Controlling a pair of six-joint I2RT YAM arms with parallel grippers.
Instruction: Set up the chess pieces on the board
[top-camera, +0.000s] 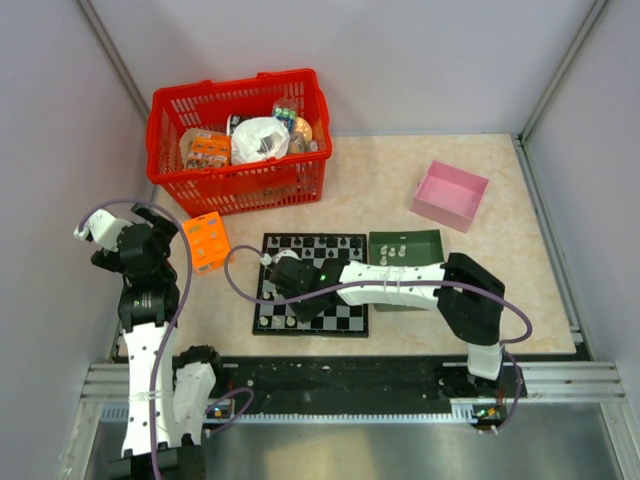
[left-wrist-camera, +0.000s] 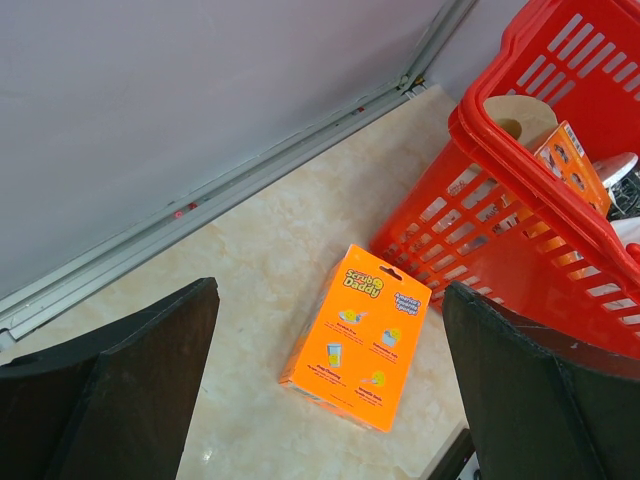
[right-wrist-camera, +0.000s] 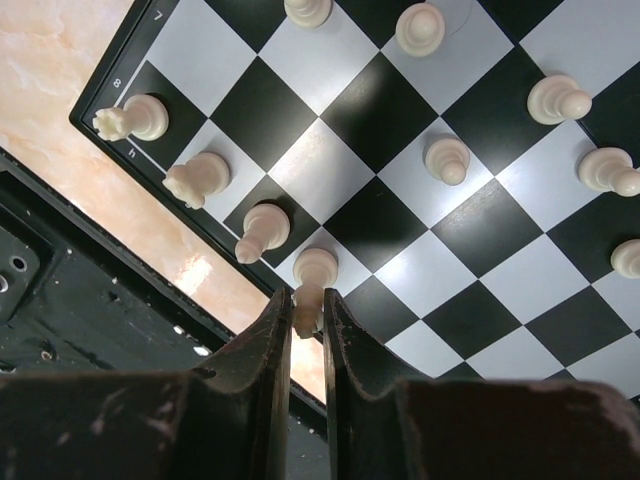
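Pinching one pale white chess piece (right-wrist-camera: 314, 270), your right hand (right-wrist-camera: 307, 303) is clamped on it at the black-and-white checkered board (right-wrist-camera: 470, 215), by the near edge of the beige table (top-camera: 400, 190); your left hand (left-wrist-camera: 330, 300) gapes, empty.

My beige marbled tabletop (top-camera: 380, 190) sits boxed by plain pale grey walls (top-camera: 420, 60) left, far and right, a silver metal rail (top-camera: 570, 372) along its near edge.
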